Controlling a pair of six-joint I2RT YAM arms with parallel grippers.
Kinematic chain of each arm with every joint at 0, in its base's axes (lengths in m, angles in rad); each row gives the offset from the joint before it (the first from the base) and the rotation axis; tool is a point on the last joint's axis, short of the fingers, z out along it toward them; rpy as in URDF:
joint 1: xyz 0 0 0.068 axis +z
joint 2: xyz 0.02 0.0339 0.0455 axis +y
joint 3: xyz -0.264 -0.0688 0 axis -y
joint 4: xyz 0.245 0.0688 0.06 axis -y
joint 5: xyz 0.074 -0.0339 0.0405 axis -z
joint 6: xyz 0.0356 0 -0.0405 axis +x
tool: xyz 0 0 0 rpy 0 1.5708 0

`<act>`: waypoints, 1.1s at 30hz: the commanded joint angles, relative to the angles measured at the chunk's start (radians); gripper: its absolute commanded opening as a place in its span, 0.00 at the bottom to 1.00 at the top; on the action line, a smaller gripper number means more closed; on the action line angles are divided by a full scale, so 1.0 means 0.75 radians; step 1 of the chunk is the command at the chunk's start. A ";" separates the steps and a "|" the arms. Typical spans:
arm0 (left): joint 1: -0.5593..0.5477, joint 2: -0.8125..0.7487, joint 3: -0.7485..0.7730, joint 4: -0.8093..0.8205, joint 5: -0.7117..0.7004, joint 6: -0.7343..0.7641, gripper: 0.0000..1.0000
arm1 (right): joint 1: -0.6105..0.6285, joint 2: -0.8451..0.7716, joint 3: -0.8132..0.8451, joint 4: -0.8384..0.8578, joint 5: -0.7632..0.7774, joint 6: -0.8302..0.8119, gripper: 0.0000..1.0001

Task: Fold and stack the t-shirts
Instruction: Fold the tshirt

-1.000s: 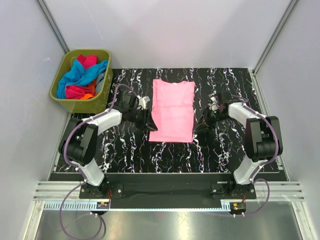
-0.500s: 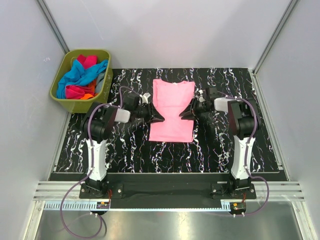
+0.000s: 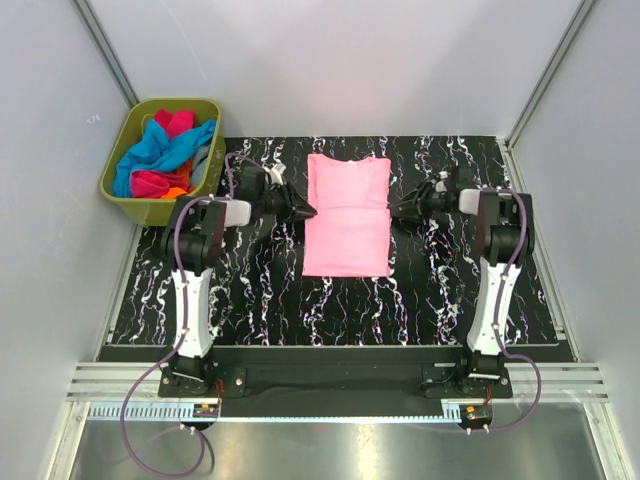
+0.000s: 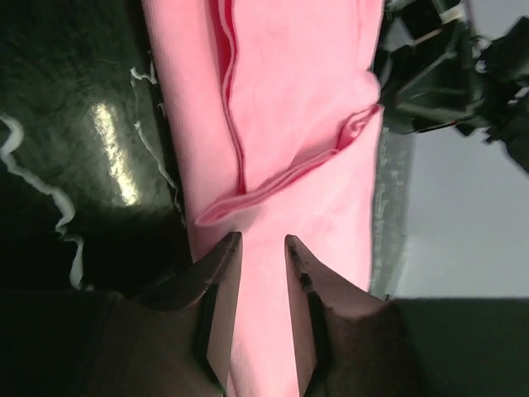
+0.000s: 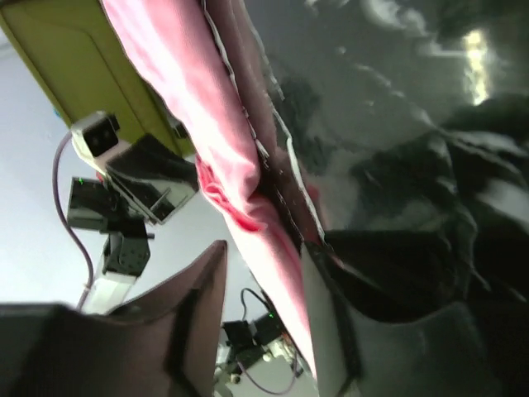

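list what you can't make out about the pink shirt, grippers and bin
1. Wrist views: whether the left gripper and right gripper clamp the pink t-shirt or only straddle its edges; cloth fills both gaps.
2. Top view: how many t-shirts lie in the bin; they are heaped over one another.
3. Top view: how the jaws stand; small and dark against the black table.

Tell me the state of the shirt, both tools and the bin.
light pink t-shirt: folded narrow, lying flat, creased across its middle.
left tool: open, tips at the shirt's left edge.
right tool: open, tips at the shirt's right edge.
bin: upright, holding heaped shirts.
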 commanded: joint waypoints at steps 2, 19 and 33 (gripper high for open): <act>0.007 -0.320 -0.024 -0.425 -0.186 0.369 0.37 | -0.043 -0.223 0.017 -0.201 0.086 -0.080 0.57; -0.224 -1.459 -1.257 0.009 -0.780 -0.635 0.54 | 0.253 -1.265 -1.152 0.015 0.712 0.393 0.67; -0.387 -0.917 -1.340 0.521 -0.876 -0.958 0.56 | 0.399 -1.157 -1.372 0.266 0.906 0.570 0.66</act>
